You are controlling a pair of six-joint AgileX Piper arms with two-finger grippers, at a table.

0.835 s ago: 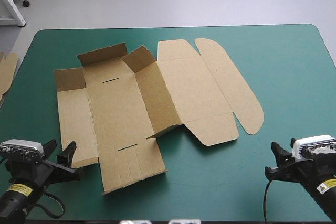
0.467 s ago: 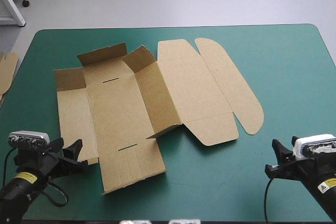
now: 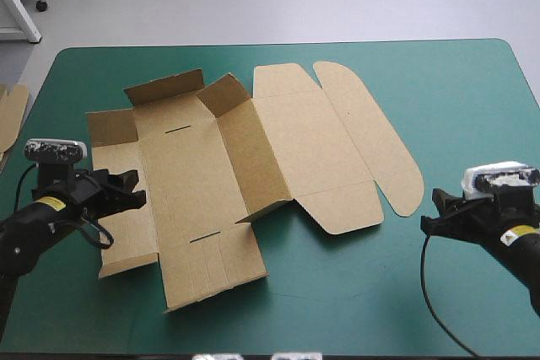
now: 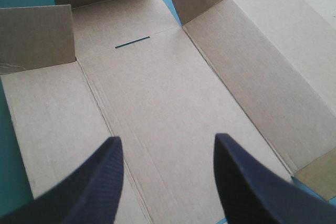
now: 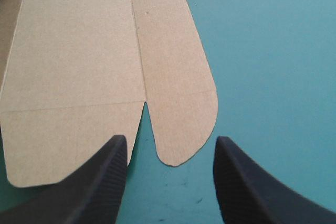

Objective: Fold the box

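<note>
The left end effector (image 3: 126,189) has advanced since earlier, now over the left panel of the brown box (image 3: 194,174), spread wide and empty. The box lies mostly flat on the teal-green surface (image 3: 456,90), far flaps raised. The right end effector (image 3: 432,212), equally open and empty, hovers near the lid's rounded flap

"Where is the box (image 3: 211,183)?"
"On the table (image 3: 472,107), left of centre, its lid (image 3: 337,149) flat to the right."
"The grippers?"
"Left gripper (image 3: 128,189) over the box's left side; right gripper (image 3: 429,212) near-right of the lid, apart from it."
</note>
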